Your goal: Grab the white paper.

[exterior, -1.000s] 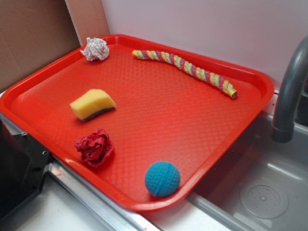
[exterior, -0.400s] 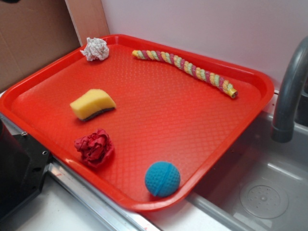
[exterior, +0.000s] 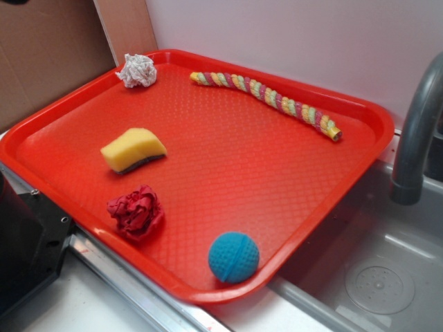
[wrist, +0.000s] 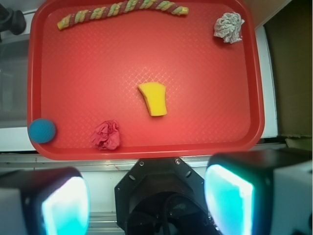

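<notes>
The white paper (exterior: 138, 70) (wrist: 229, 27) is a small crumpled white-grey ball in a far corner of the red tray (exterior: 360, 117) (wrist: 44, 73). My gripper (wrist: 146, 200) hangs high roughly above the tray's near edge, in front of the robot's black base and far from the paper. It is open, and nothing sits between its two glowing cyan pads (wrist: 227, 198). The exterior view does not show the gripper.
On the tray lie a yellow sponge (exterior: 133, 149) (wrist: 153, 99), a red crumpled paper ball (exterior: 136, 211) (wrist: 105, 135), a blue ball (exterior: 234, 257) (wrist: 41, 130) and a striped twisted rope (exterior: 270, 98) (wrist: 122, 11). A grey faucet (exterior: 415, 138) and sink stand to the right.
</notes>
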Robot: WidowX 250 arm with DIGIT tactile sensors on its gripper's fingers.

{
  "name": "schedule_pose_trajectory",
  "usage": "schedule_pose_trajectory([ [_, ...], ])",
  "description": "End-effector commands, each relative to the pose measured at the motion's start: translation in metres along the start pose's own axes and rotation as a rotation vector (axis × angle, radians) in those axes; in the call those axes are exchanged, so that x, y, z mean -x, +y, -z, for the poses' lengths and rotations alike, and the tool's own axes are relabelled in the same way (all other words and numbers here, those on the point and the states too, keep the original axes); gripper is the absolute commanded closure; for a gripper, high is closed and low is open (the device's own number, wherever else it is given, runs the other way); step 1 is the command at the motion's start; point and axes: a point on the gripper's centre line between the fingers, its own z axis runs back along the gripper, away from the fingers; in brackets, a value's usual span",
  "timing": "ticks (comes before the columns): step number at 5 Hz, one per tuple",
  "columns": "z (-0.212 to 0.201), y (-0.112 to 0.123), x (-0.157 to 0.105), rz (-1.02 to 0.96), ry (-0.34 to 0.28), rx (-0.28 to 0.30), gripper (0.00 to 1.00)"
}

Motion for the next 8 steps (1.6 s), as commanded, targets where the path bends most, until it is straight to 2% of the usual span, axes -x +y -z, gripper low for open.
schedule_pose_trajectory([
  [1,0.041,0.050,-0.051,-0.245,-0.058,-0.064,0.00],
  [2,0.066,0.092,-0.082,-0.447,-0.092,-0.056,0.00],
  [3,0.097,0.120,-0.109,-0.541,-0.131,-0.106,0.00],
  [4,0.125,0.138,-0.136,-0.523,-0.182,-0.140,0.00],
  [7,0.125,0.138,-0.136,-0.523,-0.182,-0.140,0.00],
  [8,0.138,0.166,-0.152,-0.570,-0.148,-0.111,0.00],
])
